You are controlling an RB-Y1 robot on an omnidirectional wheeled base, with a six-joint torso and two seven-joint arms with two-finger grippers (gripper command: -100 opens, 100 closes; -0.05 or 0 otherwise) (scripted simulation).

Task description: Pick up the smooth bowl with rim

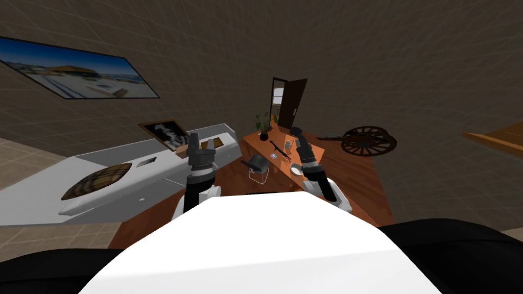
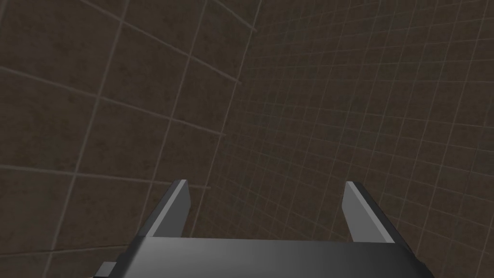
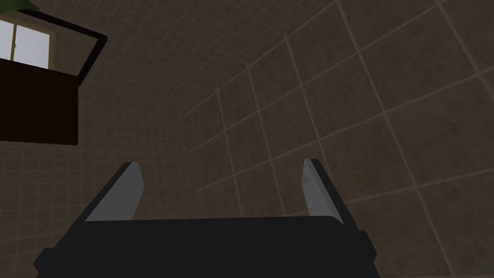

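My left end effector (image 2: 264,186) is raised at my 11 o'clock with its fingers spread and nothing between them; it takes no part in this step. My right end effector (image 3: 222,164) is raised at 1 o'clock, fingers likewise spread and empty, aimed at the wall rather than down at the table (image 1: 253,147). The target, a small pale bowl (image 1: 295,170), sits on the table's near part at 1 o'clock, just beside my right forearm and below the end effector. The step in hand is the approach. Procedure, as I judge it: pitch the right wrist down until the bowl enters that wrist's view, keep the fingers apart, centre one finger inside the rim and one outside, then descend vertically. A dark chair (image 1: 257,163) stands at the bowl's 9 o'clock, apart from it; keep the elbow clear. Farther off, at 12 o'clock, stand a glass (image 1: 287,146) and a potted plant (image 1: 264,127), both outside the working path.
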